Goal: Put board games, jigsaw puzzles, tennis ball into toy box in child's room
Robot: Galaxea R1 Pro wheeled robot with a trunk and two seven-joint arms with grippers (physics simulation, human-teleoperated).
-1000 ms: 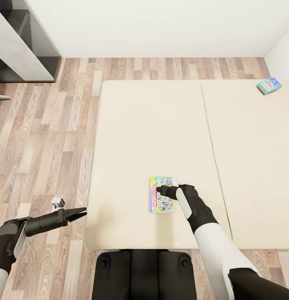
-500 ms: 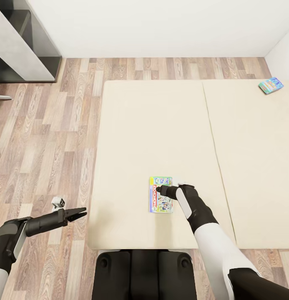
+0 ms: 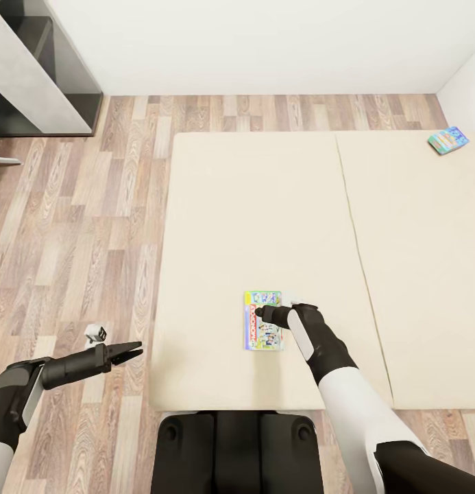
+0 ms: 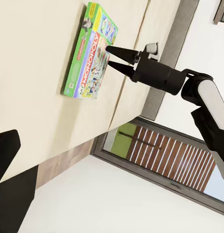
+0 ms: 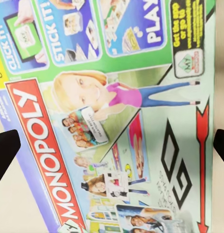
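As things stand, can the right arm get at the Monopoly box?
Yes. The right gripper already has hold of the Monopoly box.

- Even, bright, flat light all over; no glare.
- The bed (image 3: 264, 226) carries hardly any shadow, and the wood floor (image 3: 79, 226) is evenly lit.
- Head picture is sharp, slightly soft in the far corners.
- Game box (image 5: 117, 121) print close up is a little blurred.
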